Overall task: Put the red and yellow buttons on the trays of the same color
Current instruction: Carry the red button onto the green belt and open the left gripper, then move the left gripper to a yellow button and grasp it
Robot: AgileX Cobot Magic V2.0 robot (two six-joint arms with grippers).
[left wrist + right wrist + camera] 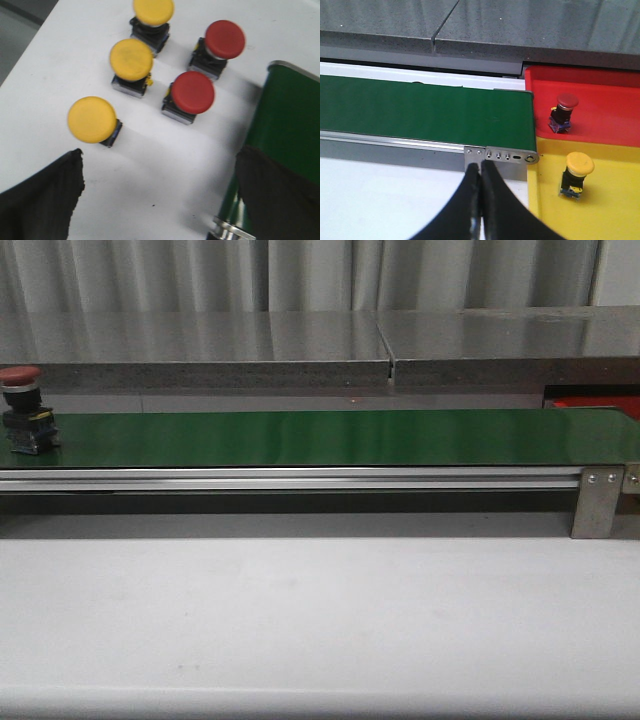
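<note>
Green conveyor belt (320, 437) spans the front view, white table (320, 620) in front of it; red tray (600, 107) and yellow tray (590, 200) sit just past the belt's right end, red one behind the yellow. One red button (25, 410) stands upright on the belt's far left end, well apart from the trays, so risk one: if the belt runs, it may reach the end before the right arm is ready and drop into whichever tray lies below, maybe the yellow. Red tray already holds a red button (562, 114), yellow tray a yellow button (577, 175), both upright. Right gripper (481, 200) hovers near the belt's end bracket, fingers pressed together, nothing held; it must spread before any grab or it just knocks the button over. Left gripper (160, 195) has fingers wide apart, empty, above three yellow buttons (131, 60) and two red ones (192, 92) on the table; they sit close, so a descent could bump a neighbour.
</note>
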